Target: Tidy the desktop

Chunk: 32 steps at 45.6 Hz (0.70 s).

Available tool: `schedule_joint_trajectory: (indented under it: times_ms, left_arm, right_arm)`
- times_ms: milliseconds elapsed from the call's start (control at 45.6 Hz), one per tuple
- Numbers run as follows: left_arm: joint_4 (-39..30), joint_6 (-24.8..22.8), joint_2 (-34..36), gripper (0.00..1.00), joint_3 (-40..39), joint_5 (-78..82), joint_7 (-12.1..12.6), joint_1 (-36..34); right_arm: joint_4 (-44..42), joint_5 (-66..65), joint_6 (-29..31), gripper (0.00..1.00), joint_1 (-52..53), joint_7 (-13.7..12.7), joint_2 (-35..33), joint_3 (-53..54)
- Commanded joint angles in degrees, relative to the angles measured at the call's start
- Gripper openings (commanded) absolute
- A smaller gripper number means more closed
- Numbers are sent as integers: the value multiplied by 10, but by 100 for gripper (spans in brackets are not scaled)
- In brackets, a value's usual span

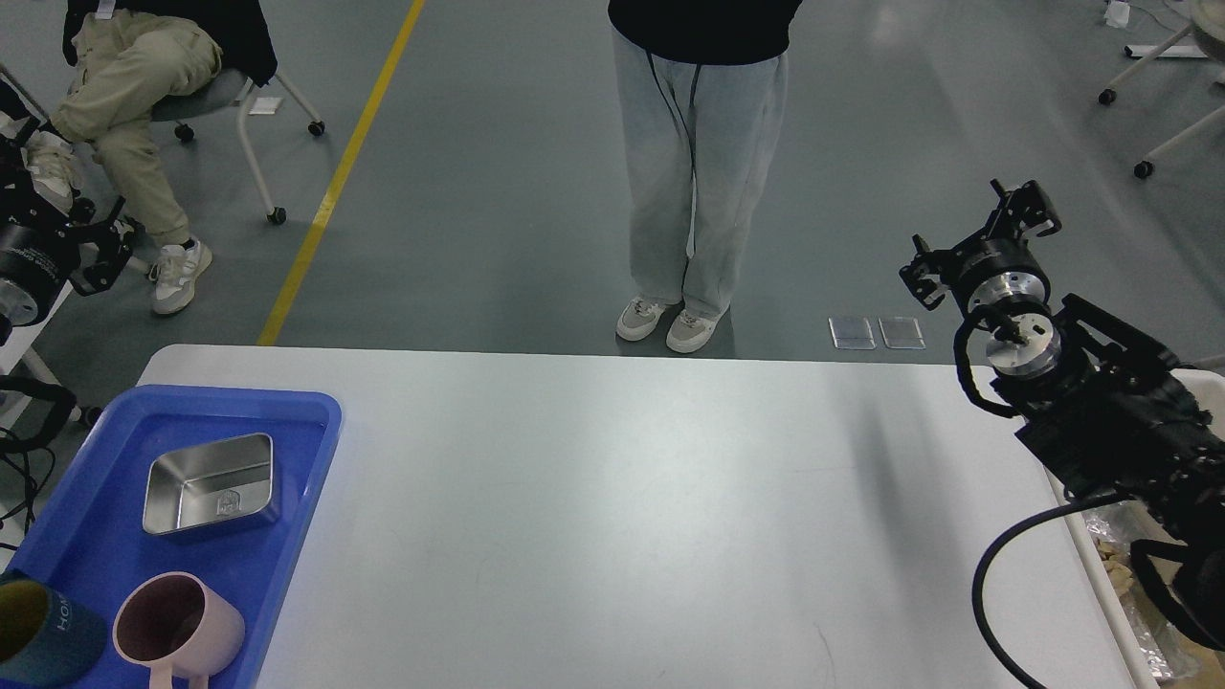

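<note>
Two arms raised clear of the bench (622, 498); right fingers (981, 239) spread, empty (left fingers' state unclear). Best retract slowly, avoiding the blue tray (297, 536).

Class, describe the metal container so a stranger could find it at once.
Start at the desktop and go to the blue tray on its left end. The metal container lies in the tray's far half. Unlike the pink mug and dark cup nearer, it is shiny, rectangular and shallow.

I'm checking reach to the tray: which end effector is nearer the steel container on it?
Left. The left end effector sits beyond the table's left edge, up-left of the steel container; the right end effector is far across the desktop.
</note>
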Motion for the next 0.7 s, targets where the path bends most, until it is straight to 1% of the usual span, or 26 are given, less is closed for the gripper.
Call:
schedule_joint_trajectory:
  times_ms: [0, 88, 198, 285, 373, 505, 549, 680]
  left_arm:
    - [9, -1, -32, 96, -16, -37, 1, 3]
    - [16, -2, -52, 96, -20, -45, 2, 2]
    - [18, -13, -74, 96, -54, -62, 3, 3]
    - [29, -25, -91, 96, -89, -80, 5, 5]
    - [42, -35, -104, 96, -106, -83, 8, 5]
    - [50, -63, -114, 96, -127, -95, 10, 5]
    - [53, -69, -117, 96, -128, -100, 12, 5]
    - [61, -73, -128, 96, -131, -116, 30, 1]
  right_arm:
    - [-3, -1, 11, 100, 8, -27, 41, 60]
    - [-8, -1, 62, 100, 6, -32, 63, 69]
    - [-42, -1, 92, 100, 5, -30, 92, 81]
    - [-62, -1, 95, 100, 5, -26, 104, 99]
    - [-67, -3, 95, 100, 2, -21, 104, 107]
    - [-93, -3, 95, 100, 2, 13, 103, 110]
    - [-99, -3, 95, 100, 1, 20, 102, 115]
    - [-99, -3, 96, 100, -1, 21, 99, 129]
